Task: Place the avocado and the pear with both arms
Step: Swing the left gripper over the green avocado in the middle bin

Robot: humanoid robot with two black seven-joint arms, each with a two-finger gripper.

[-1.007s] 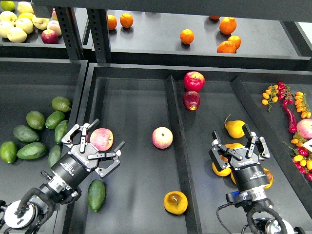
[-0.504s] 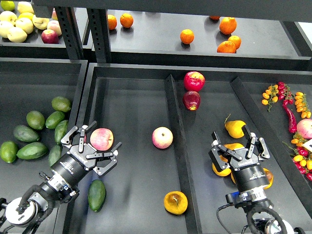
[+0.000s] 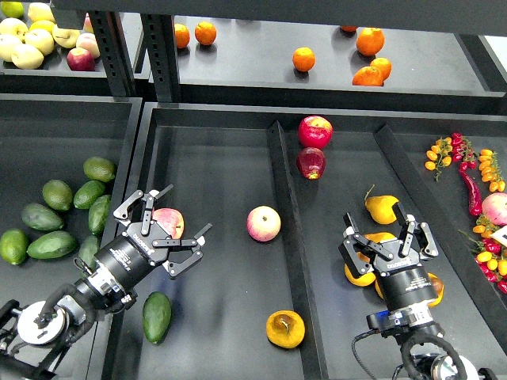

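Note:
A dark green avocado lies in the middle tray, near its front left. A yellow-orange pear with a brown blotch on top lies near the tray's front, left of the divider. My left gripper is open and empty. It hovers over a pink-yellow apple, up and slightly right of the avocado. My right gripper is open and empty. It sits above a pile of yellow pears in the right compartment, to the right of the blotched pear.
Several avocados fill the left bin. A second pink apple lies mid-tray beside the raised divider. Two red apples and a yellow pear lie in the right compartment. Oranges sit on the back shelf, chillies far right.
My left gripper has shifted a little right and forward over the pink apple, and its wrist has turned. The right arm and the fruit have not moved.

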